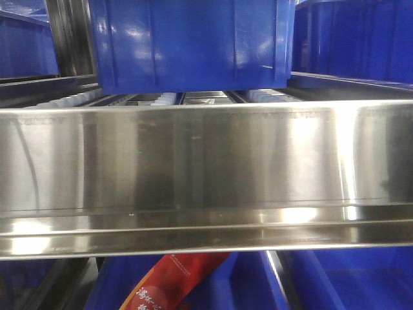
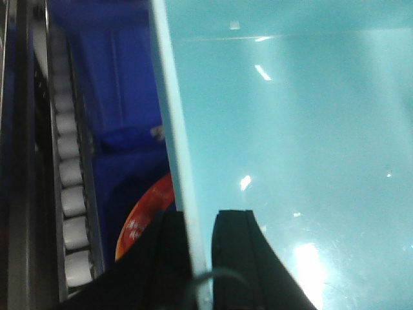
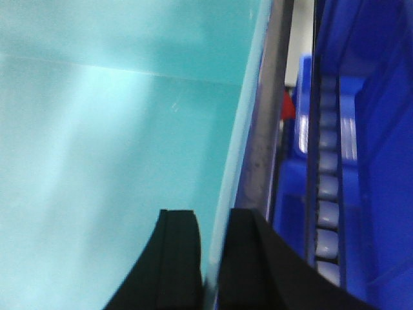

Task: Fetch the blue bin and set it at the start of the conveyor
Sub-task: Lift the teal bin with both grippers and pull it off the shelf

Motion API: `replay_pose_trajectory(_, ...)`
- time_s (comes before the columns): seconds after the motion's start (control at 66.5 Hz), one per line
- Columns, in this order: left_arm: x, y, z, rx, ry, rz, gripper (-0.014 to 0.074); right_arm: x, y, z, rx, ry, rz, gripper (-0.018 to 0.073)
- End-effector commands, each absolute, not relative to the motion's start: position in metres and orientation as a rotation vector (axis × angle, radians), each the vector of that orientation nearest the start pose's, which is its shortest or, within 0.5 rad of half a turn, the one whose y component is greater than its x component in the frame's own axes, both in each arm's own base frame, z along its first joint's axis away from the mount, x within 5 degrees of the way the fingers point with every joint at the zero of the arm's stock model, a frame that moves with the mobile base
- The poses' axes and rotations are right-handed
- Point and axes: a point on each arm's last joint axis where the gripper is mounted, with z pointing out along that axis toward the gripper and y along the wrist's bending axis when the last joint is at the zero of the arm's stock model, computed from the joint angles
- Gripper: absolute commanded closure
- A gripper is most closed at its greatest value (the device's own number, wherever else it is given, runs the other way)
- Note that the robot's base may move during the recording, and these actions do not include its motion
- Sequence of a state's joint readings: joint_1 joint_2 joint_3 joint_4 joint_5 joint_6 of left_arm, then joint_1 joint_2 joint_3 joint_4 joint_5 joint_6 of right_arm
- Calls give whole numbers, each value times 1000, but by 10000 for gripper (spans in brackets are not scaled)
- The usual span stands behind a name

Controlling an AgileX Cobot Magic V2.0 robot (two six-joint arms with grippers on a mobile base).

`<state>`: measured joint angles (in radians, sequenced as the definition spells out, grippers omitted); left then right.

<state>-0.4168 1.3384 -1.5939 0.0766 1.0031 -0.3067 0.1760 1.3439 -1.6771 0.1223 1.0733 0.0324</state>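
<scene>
Cyan blue bin [image 2: 290, 129], clamped by left claw [image 2: 201, 218], right claw [image 3: 211, 218], escapes front view.

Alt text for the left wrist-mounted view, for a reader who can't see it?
The left claw grips the side wall of the pale cyan bin, one black finger on each side, with the bin's smooth surface filling the right. To the left, a roller track runs beside dark blue bins, and a red-orange package shows below.
</scene>
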Motion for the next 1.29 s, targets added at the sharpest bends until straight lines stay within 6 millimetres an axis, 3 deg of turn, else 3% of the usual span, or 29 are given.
replay_pose_trajectory(0.0, 244, -105, 468, 153, 2176, -329, 708, 252, 53, 487, -169, 2140, 247, 711)
replay_pose_trajectory(0.421, 245, -105, 469, 153, 2166, -332, 708, 252, 53, 488, -168, 2135, 247, 711)
replay_pose_trajectory(1.279, 254, -110, 490, 147, 1913, -402, 708, 253, 53, 489, -167, 2126, 248, 711)
